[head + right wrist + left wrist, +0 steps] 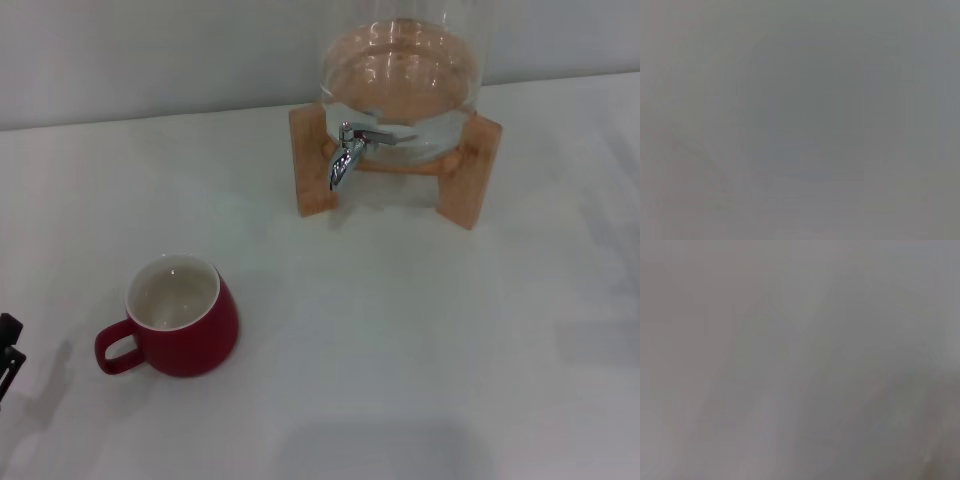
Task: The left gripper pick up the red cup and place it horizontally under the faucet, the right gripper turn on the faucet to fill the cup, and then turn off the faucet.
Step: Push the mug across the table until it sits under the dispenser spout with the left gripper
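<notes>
On the white table (420, 350), toward the robot's left and near the front edge, the red cup (180, 318) stands upright with its white inside facing up and its loop handle turned toward the robot's left. At the back of the table, well apart from the cup, a glass water jar (400, 75) holding water rests in a wooden stand (470, 170). The faucet (352, 148) projects from the jar's front between the stand's two front legs, its spout angled downward and its lever handle lying roughly level toward the robot's right. Nothing stands beneath the spout. The left gripper (8, 352) shows only as a small black part at the left edge of the head view, beside the cup's handle but apart from it; whether its claw is spread or pressed together cannot be told. Both wrist views show only a featureless grey surface.
</notes>
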Controlling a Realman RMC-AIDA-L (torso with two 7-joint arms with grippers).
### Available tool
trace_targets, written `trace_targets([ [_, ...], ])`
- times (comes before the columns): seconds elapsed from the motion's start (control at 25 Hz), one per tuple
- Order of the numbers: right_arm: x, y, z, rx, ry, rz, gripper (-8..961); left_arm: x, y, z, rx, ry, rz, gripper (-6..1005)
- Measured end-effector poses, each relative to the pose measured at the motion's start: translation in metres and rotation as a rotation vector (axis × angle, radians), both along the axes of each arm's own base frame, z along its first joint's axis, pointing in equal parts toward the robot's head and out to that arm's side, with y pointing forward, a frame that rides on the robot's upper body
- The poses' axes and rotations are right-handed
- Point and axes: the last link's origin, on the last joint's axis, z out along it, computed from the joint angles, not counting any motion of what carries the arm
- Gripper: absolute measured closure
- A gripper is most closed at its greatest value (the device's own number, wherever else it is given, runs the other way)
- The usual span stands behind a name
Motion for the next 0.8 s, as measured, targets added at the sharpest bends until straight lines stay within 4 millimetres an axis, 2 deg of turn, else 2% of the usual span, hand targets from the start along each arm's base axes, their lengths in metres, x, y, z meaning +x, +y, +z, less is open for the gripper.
trace_targets([
  [0.8, 0.001, -0.001, 0.001, 0.001, -0.005, -0.006, 77, 0.003, 0.003, -0.013, -0.089, 0.02, -0.018, 135],
])
